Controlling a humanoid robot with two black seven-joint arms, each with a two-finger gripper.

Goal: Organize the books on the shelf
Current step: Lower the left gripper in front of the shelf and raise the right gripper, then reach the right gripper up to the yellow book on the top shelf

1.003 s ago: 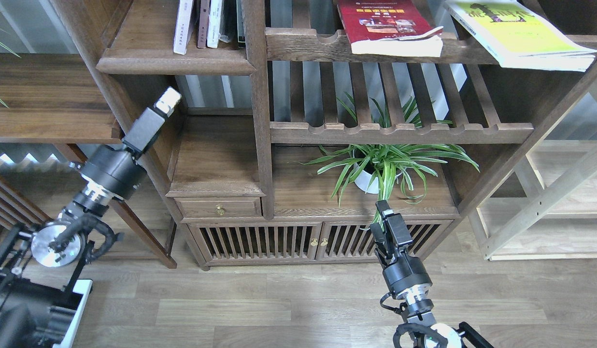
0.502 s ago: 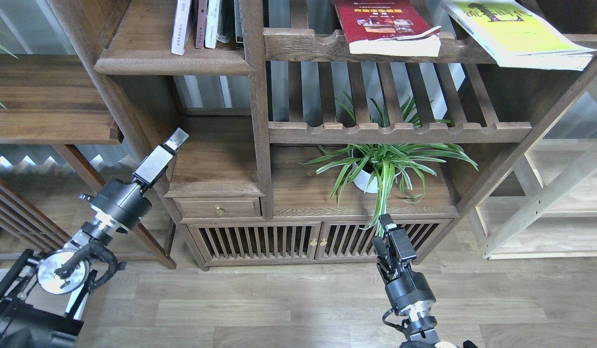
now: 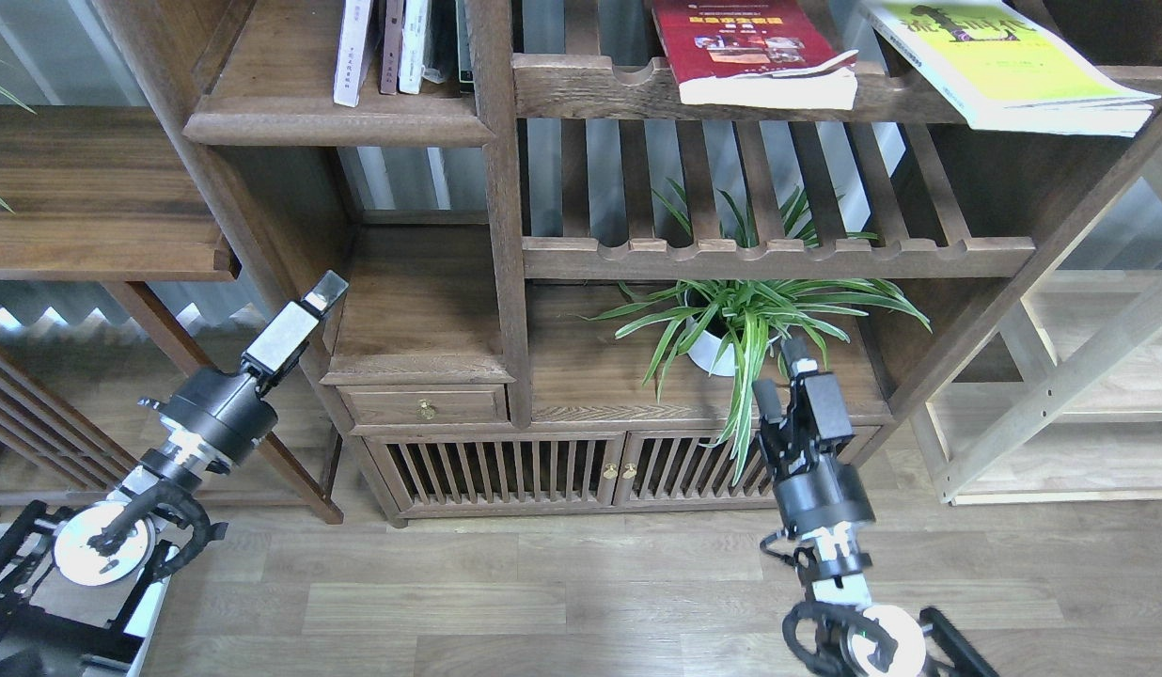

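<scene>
The dark red book (image 3: pixel 745 42) lies flat on the top slatted rack, its front edge over the rail. The yellow-green book (image 3: pixel 999 56) lies flat at the upper right and juts past the rack. A pale lavender-white book (image 3: pixel 353 52) stands upright on the shelf (image 3: pixel 337 124) at the upper left, leftmost in a row of narrower volumes (image 3: pixel 407 47). My left gripper (image 3: pixel 323 290) is low, beside the small drawer unit, and holds nothing. My right gripper (image 3: pixel 790 369) is in front of the plant's shelf and holds nothing. I cannot tell either gripper's fingers apart.
A potted spider plant (image 3: pixel 745 324) stands on the cabinet top, its leaves hanging near my right gripper. A slatted rack (image 3: pixel 778 256) is above it. A small drawer (image 3: pixel 426 406) and slatted cabinet doors (image 3: pixel 562 468) are below. A pale wood shelving unit (image 3: pixel 1079 395) stands at right.
My left gripper has dropped down and to the left, away from the upper left shelf. My right gripper first sank a little, then rose toward the plant.
</scene>
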